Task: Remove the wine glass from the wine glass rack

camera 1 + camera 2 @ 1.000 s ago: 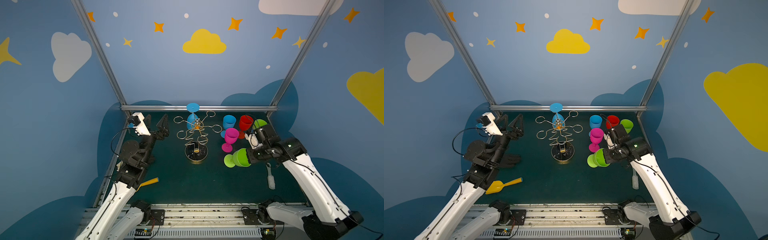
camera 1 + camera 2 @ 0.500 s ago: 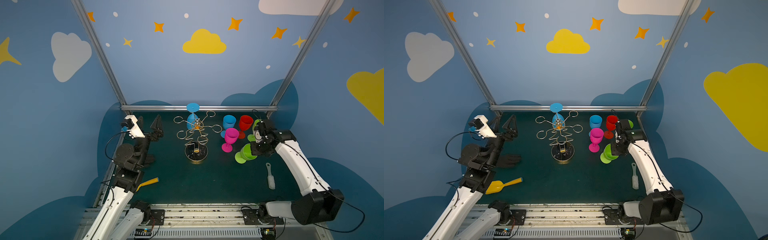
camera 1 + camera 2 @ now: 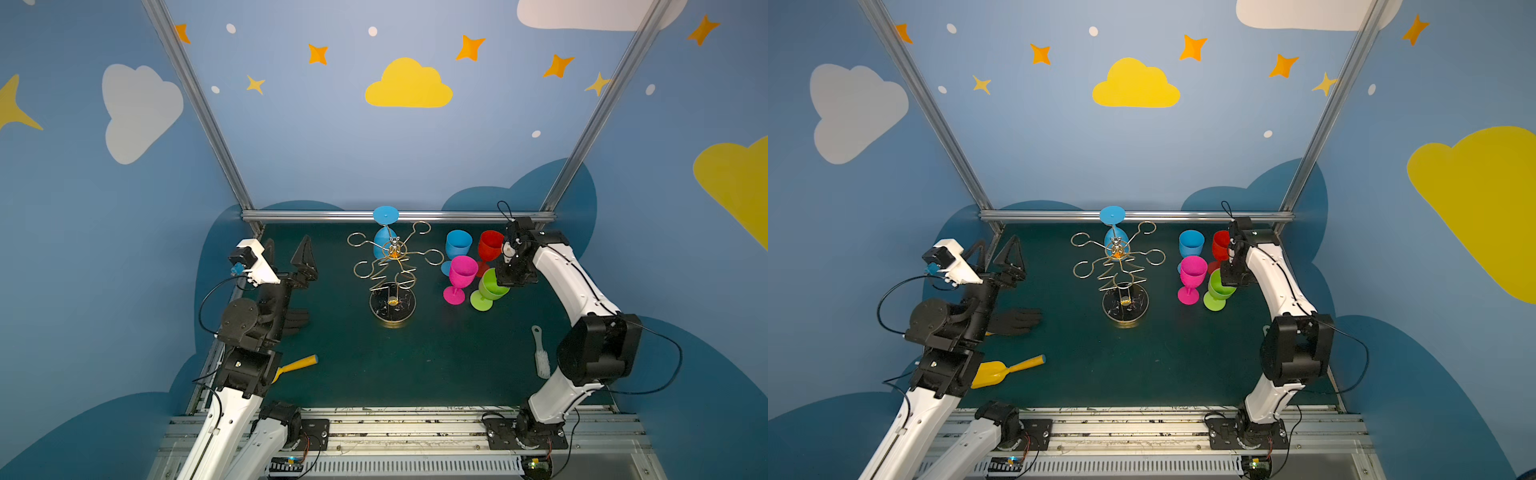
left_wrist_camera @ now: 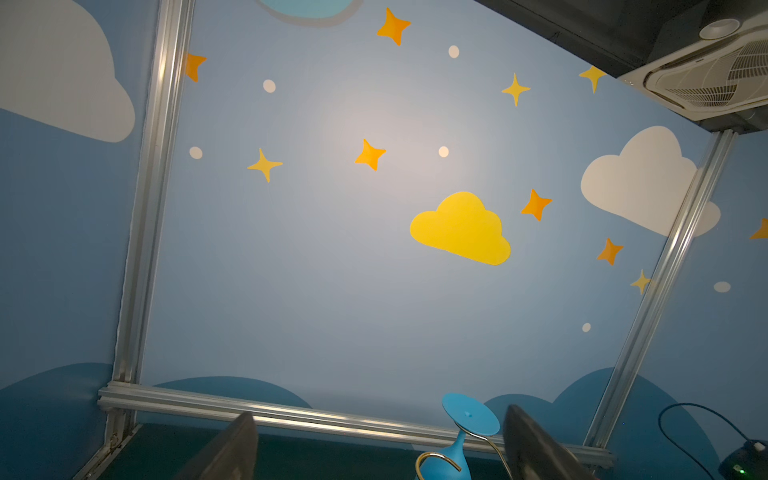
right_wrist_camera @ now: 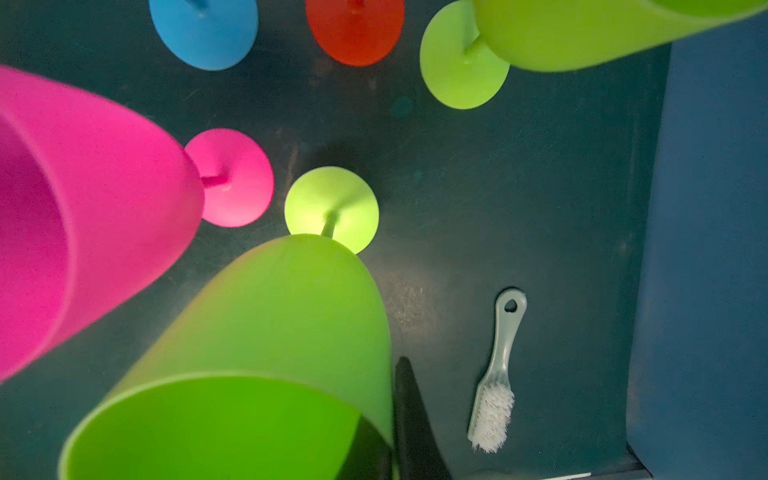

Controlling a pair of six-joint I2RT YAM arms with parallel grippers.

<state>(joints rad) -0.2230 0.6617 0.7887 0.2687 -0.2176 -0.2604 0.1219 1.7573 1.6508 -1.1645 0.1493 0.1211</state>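
The gold wire wine glass rack (image 3: 392, 266) (image 3: 1119, 270) stands mid-table on a round dark base. One blue wine glass (image 3: 384, 239) (image 4: 451, 459) hangs upside down from a rear loop, foot up. My left gripper (image 3: 289, 253) (image 4: 382, 453) is open and empty, well left of the rack and pointing towards the back wall. My right gripper (image 3: 513, 276) (image 5: 392, 440) is shut on the rim of a green wine glass (image 3: 490, 286) (image 5: 270, 332), one finger inside the bowl and one outside. That glass is about upright, foot at the mat, beside a pink glass.
A pink glass (image 3: 459, 276), a blue glass (image 3: 457, 245) and a red glass (image 3: 490, 245) stand right of the rack. A second green glass (image 5: 461, 58) stands right of the red one. A white brush (image 3: 540, 353) lies front right; a yellow scoop (image 3: 297, 365) and black glove (image 3: 1017, 320) lie left.
My right arm has swung the green glass from lying sideways to about upright and carried it back beside the pink glass. My left gripper has drifted slightly left, still open.
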